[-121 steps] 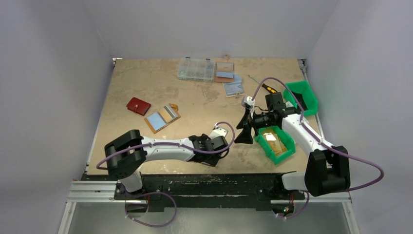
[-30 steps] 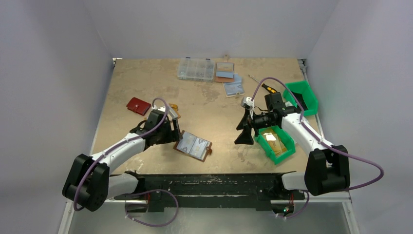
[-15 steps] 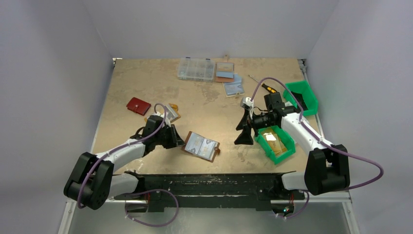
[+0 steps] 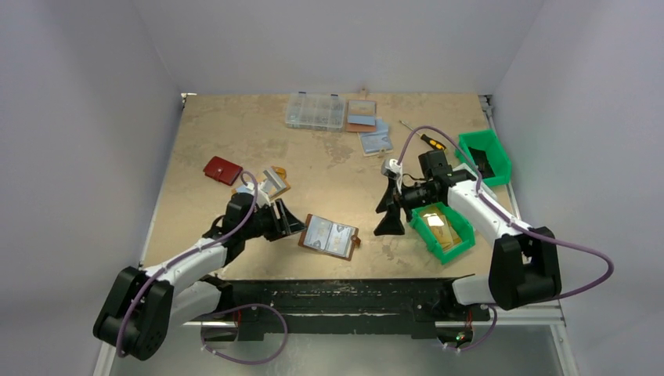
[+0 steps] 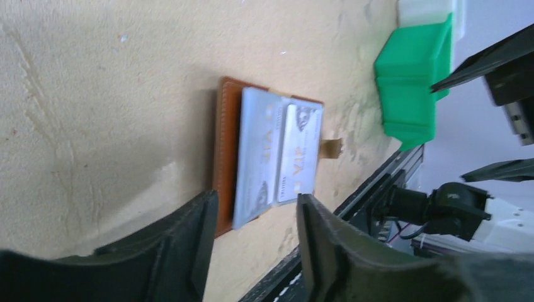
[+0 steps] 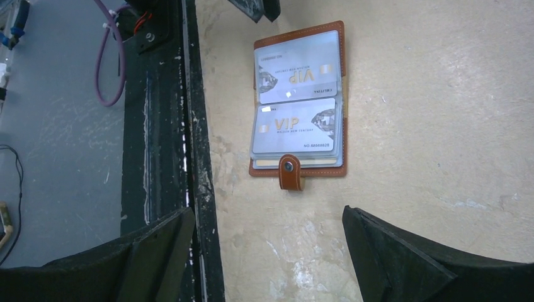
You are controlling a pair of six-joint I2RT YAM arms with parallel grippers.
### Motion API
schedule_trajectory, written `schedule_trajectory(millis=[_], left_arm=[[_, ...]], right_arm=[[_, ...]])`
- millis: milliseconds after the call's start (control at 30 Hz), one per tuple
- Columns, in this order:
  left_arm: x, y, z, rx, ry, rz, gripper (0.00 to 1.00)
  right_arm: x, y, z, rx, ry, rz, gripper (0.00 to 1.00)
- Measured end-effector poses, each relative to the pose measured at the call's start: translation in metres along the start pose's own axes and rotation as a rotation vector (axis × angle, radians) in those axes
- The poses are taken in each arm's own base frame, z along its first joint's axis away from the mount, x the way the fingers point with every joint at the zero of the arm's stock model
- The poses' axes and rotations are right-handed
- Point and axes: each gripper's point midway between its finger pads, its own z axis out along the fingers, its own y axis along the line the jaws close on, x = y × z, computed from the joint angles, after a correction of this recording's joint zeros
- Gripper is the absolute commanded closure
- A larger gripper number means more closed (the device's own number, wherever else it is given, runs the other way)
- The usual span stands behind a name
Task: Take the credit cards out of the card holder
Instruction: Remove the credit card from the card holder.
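Left arm: reaches from its base at the near left edge, forearm low over the table (image 4: 235, 133) and angled to the right. The left gripper (image 4: 294, 225) points at the left end of the card holder (image 4: 330, 236). Its jaws stand partly apart and grip nothing. The tips stop just short of the brown cover.

Card holder: lies open and flat near the front edge of the table, between the two grippers. Long axis runs left to right, with the right end dipping a little toward the near edge. The snap tab (image 6: 289, 172) sticks out from the right end, toward the right arm. The credit cards (image 6: 297, 129) sit inside the clear sleeves, silvery-grey, one on each open leaf.

Right arm: folded, elbow raised, wrist turned left and down. The right gripper (image 4: 389, 213) hangs over the table right of the holder, well apart from it. Its jaws are spread wide and hold nothing. A green bin (image 4: 462, 235) sits just right of it with a pale gold flat piece (image 4: 436, 222) inside, too small to identify.

View notes:
- Both wrists give the gold "VIP" print, right wrist alone the stud on the tab.
- Left wrist alone shows the sleeve stack from a low angle, standing proud of the brown cover.
- Only the top view takes in both arms together.
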Motion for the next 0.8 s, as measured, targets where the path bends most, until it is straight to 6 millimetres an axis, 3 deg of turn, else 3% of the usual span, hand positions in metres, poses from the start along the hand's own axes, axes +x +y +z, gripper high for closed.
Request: schedule_trajectory(millis=[67,200,433,600,800], left_arm=[[-0.007,-0.007,-0.004,0.016,-0.040,0.017,0.31],[-0.014,-0.011,-0.009,0.035,-0.096,0.037,0.29],[0.004,0.012,-0.004,0.001,-0.070,0.012,0.28],[0.011,0.017,-0.007,0.019,-0.086,0.020,0.28],[-0.008,-0.015,-0.031,0.122,-0.219,0.102,0.29]], right_arm=[[0.000,0.001,0.002,-0.007,0.004,-0.001,0.01],[0.001,0.006,0.006,-0.025,0.014,-0.010,0.01],[0.008,0.018,0.024,-0.088,0.067,-0.023,0.01],[0.010,0.025,0.031,-0.108,0.098,-0.049,0.01],[0.008,0.026,0.032,-0.111,0.098,-0.059,0.01]])
